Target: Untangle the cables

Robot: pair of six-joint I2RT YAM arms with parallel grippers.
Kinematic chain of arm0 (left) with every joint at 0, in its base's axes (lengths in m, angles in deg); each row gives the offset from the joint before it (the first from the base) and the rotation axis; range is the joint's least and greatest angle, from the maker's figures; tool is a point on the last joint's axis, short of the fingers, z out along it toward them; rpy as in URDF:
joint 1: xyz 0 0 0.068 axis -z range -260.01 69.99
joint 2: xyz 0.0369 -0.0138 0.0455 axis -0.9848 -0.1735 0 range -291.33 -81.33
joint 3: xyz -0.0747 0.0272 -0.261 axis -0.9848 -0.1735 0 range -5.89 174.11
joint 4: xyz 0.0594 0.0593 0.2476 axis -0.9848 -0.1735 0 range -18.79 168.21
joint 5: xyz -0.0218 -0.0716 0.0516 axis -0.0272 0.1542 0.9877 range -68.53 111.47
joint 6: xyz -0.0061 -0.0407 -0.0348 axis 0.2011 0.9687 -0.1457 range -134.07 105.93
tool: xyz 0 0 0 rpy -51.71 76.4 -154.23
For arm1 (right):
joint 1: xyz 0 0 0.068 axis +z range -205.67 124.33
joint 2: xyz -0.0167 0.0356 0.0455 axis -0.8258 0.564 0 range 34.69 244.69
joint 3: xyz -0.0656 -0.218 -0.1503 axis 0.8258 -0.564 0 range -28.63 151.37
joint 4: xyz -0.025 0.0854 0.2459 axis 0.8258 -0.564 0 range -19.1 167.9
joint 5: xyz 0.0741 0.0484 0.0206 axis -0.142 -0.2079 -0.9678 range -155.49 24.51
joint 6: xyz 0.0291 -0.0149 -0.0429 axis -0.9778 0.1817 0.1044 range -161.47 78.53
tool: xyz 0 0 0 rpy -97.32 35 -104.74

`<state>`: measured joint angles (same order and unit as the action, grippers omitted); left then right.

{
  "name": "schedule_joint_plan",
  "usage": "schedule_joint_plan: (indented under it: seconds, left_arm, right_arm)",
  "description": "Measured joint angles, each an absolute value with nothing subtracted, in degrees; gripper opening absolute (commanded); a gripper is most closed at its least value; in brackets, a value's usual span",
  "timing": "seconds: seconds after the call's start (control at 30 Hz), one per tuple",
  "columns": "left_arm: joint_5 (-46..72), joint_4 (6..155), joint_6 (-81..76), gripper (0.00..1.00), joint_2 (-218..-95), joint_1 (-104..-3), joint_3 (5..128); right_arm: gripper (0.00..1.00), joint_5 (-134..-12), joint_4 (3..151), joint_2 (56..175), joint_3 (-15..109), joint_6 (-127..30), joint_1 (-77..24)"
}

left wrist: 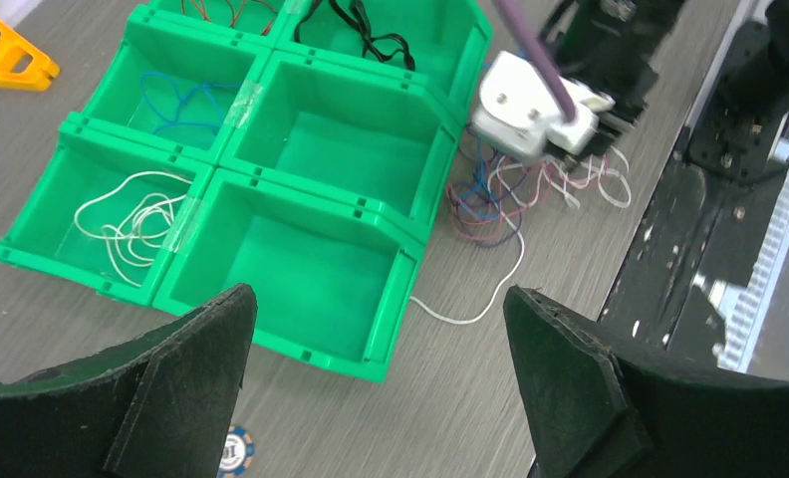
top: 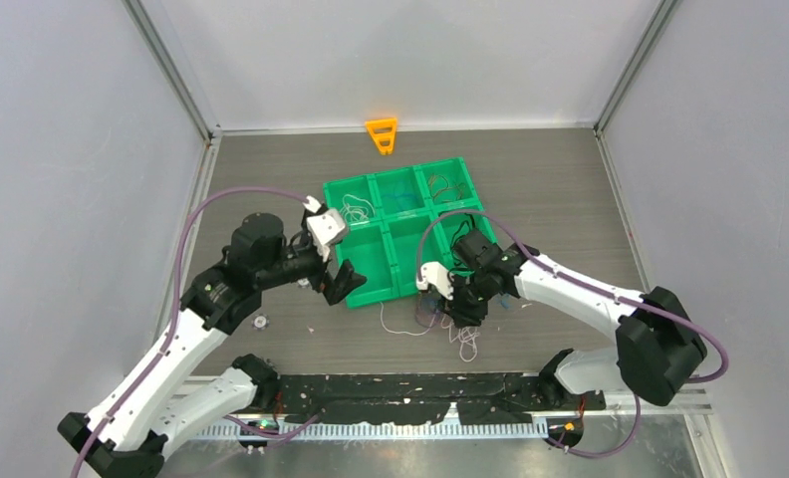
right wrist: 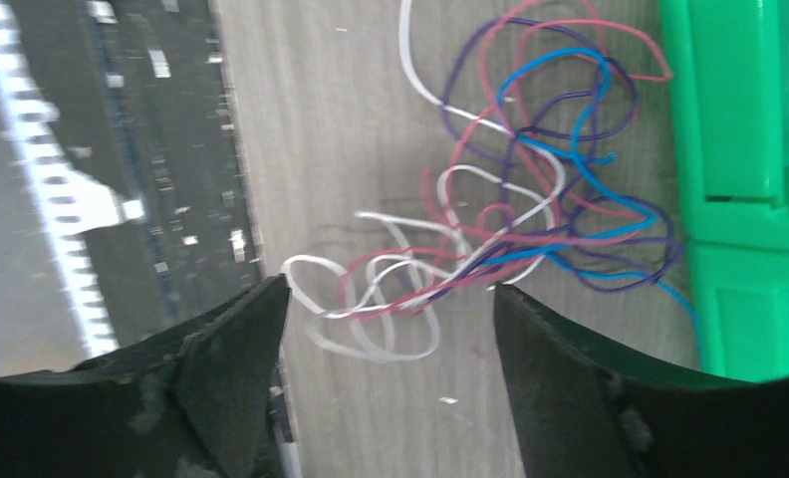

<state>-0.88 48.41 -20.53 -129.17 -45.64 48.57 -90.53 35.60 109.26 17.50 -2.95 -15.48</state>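
A tangle of thin cables (right wrist: 530, 199) in white, red, blue and purple lies on the table beside the green bin tray (right wrist: 729, 119). My right gripper (right wrist: 391, 299) hovers just over the tangle's near end. Its jaws stand apart, white and red loops lie between the tips, and nothing is pinched. From above, the right gripper (top: 460, 309) is at the tray's front right corner over the cables (top: 460, 334). My left gripper (left wrist: 381, 378) is wide open and holds nothing, above the tray's front left corner (left wrist: 410, 254). A loose white cable (left wrist: 470, 314) trails from the tangle (left wrist: 510, 189).
The tray's bins hold separate cables: white (left wrist: 127, 224), blue (left wrist: 176, 100), black (left wrist: 366, 35). An orange triangular piece (top: 382, 134) stands behind the tray. A small round chip (left wrist: 233, 450) lies on the table under the left gripper. A black strip (top: 410, 393) runs along the near edge.
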Motion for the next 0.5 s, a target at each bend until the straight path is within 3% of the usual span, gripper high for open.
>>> schedule_joint_plan:
  seconds: [0.03, 0.1, 0.27, 0.5]
  left_arm:
    - [-1.34, 47.39, -22.13, 0.90, -127.96, -45.64, 47.95]
    - [-2.87, 46.45, -24.95, 0.87, -126.48, -45.64, 47.47]
    - [-10.08, 44.39, -33.45, 0.79, -125.12, -44.98, 46.27]
    - [-12.11, 46.82, -41.82, 0.65, -125.10, -35.04, 39.26]
  right_arm:
    - [0.09, -89.20, 36.74, 110.40, 17.30, -3.49, -15.48]
    - [0.06, -88.61, 37.06, 110.59, 17.30, -3.84, -15.55]
    - [0.05, -93.09, 36.06, 102.00, 18.99, -7.86, -15.61]
    - [0.05, -101.94, 41.89, 83.93, 22.02, -20.30, -16.23]
